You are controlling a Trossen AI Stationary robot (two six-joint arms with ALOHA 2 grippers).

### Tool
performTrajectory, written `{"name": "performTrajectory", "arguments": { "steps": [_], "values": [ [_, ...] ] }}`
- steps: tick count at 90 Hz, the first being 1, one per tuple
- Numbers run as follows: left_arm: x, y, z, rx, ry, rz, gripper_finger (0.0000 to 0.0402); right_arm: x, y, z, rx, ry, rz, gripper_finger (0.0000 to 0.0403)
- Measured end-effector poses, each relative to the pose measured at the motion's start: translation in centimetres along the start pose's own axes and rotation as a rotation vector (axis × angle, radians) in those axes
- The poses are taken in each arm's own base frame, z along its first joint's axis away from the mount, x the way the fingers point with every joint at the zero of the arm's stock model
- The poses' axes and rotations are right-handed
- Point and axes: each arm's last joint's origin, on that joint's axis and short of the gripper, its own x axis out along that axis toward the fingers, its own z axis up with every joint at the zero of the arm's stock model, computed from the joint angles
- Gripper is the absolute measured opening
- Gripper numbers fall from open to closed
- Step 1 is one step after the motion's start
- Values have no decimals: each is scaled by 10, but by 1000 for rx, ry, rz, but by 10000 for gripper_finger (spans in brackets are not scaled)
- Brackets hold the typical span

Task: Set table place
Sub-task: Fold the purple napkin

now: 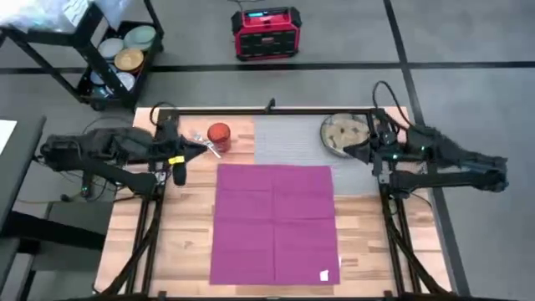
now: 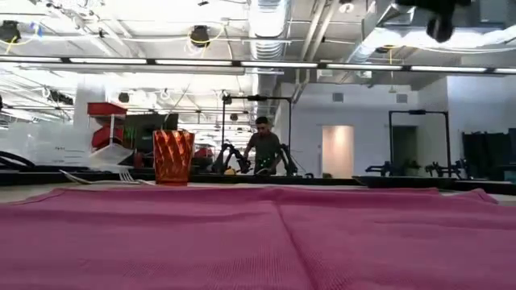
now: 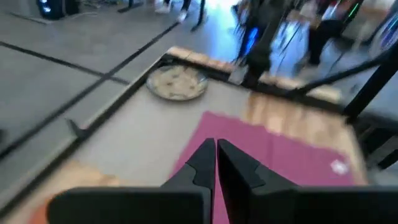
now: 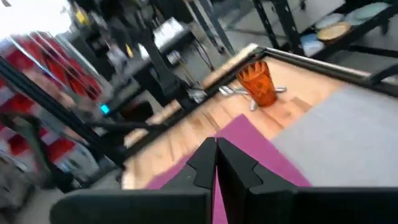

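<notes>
A magenta napkin (image 1: pixel 274 221) lies spread flat on the wooden table (image 1: pixel 180 234), its far edge over a grey mat (image 1: pixel 288 138). A beige plate (image 1: pixel 343 134) rests on the mat's far right corner. An orange cup (image 1: pixel 219 135) stands upright at the far left, with steel cutlery (image 1: pixel 206 144) lying beside it. My left gripper (image 1: pixel 199 150) is shut and holds nothing, just near of the cutlery. My right gripper (image 1: pixel 356 151) is shut and holds nothing, at the plate's near rim. In the wrist views both grippers (image 3: pixel 216 157) (image 4: pixel 216 155) hang above the tabletop.
The table's black frame (image 1: pixel 276 109) runs along the far edge. Beyond the table stand a red box (image 1: pixel 266 32) on the floor and a cart with dishes (image 1: pixel 125 54). Bare wood lies left and right of the napkin. A person stands far back in the room (image 2: pixel 262 149).
</notes>
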Motion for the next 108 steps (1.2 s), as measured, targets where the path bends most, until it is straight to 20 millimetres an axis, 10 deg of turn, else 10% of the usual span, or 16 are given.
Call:
{"name": "performTrajectory", "arguments": {
  "steps": [18, 34, 72, 108],
  "values": [
    [13, -4, 44, 139, 311, 138, 0, 11, 32, 53, -149, 275, -131, 0],
    [59, -7, 39, 183, 583, 210, 0, 33, 39, 63, -254, 457, -208, 0],
    [169, 6, -78, 34, 859, 94, 0, 36, 44, 63, -285, 386, -234, 0],
    [202, 31, -158, -210, 850, 111, 57, 40, 49, 62, -292, 357, -247, 0]
  ]
}}
